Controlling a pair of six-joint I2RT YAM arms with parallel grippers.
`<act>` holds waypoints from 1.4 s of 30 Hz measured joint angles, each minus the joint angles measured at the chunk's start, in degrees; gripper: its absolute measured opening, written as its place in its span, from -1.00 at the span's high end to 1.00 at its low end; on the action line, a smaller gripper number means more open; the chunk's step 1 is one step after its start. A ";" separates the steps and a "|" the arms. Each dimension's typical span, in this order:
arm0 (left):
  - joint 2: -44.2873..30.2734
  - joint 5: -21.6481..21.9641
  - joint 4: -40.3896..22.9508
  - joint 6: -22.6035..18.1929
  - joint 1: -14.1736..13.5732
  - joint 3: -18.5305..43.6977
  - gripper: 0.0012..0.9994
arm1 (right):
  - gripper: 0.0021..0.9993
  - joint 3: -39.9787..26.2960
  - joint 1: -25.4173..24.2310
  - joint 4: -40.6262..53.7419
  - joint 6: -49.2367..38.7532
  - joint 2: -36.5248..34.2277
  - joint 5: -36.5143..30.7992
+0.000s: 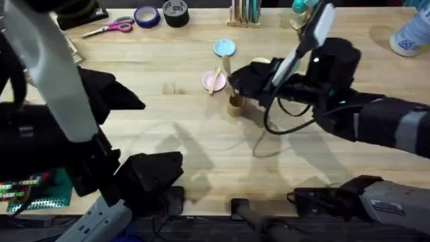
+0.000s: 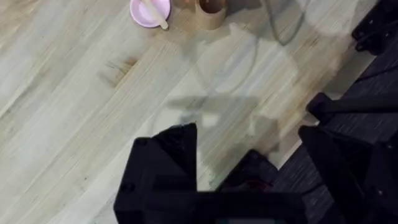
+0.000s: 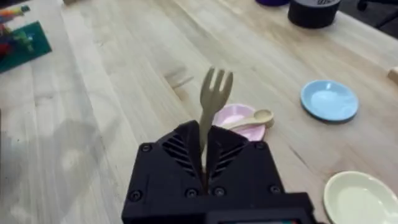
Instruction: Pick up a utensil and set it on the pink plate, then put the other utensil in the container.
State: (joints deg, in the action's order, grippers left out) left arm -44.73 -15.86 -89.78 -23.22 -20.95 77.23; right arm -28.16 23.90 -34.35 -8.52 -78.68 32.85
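Note:
The pale wooden spoon [image 3: 249, 119] lies across the small pink plate [image 3: 231, 115], which sits a little behind the centre of the table [image 1: 213, 82]. My right gripper [image 3: 204, 140] is shut on the handle of the wooden fork [image 3: 216, 90], whose tines point away from the fingers. In the overhead view this gripper [image 1: 236, 84] hovers just right of the pink plate and above the brown container [image 1: 235, 103]. The left wrist view shows the plate [image 2: 142, 7], the spoon [image 2: 155, 15] and the container [image 2: 210, 14] far off. My left gripper [image 2: 249, 140] is open over bare table near the front edge.
A light blue plate [image 1: 224, 47] lies behind the pink one. A pale yellow plate [image 3: 357, 199] sits partly under the right arm. Scissors [image 1: 111, 28], tape rolls [image 1: 161, 15] and a holder [image 1: 243, 13] line the back edge. A circuit board [image 1: 37, 191] lies front left.

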 joint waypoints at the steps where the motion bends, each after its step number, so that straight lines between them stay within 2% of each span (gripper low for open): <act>1: 0.00 0.00 0.00 -0.01 0.00 0.00 -0.99 | 0.94 0.00 0.44 0.00 -0.06 -0.54 -0.25; 6: 0.00 -0.01 0.00 -0.23 0.00 0.00 -0.99 | 0.94 0.02 0.72 0.06 -0.29 -2.69 -1.05; 16: 0.00 -0.02 0.00 -0.38 0.00 0.00 -0.99 | 0.94 0.99 0.72 1.03 -0.98 -2.71 -3.53; 34: 0.00 -0.02 -0.01 -0.42 0.00 0.00 -0.99 | 0.94 3.06 0.72 3.18 -1.13 -2.71 -3.77; 38: 0.00 -0.02 0.00 -0.59 0.00 0.00 -0.99 | 0.68 3.06 0.72 3.17 -1.15 -2.71 -3.77; 42: 0.00 -0.02 0.00 -0.84 0.00 0.00 -0.99 | 0.54 3.06 0.72 3.17 -1.13 -2.71 -3.77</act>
State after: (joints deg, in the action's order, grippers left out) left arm -44.73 -15.88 -89.78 -24.05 -20.95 77.23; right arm -25.10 24.62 -31.18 -9.65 -81.38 29.08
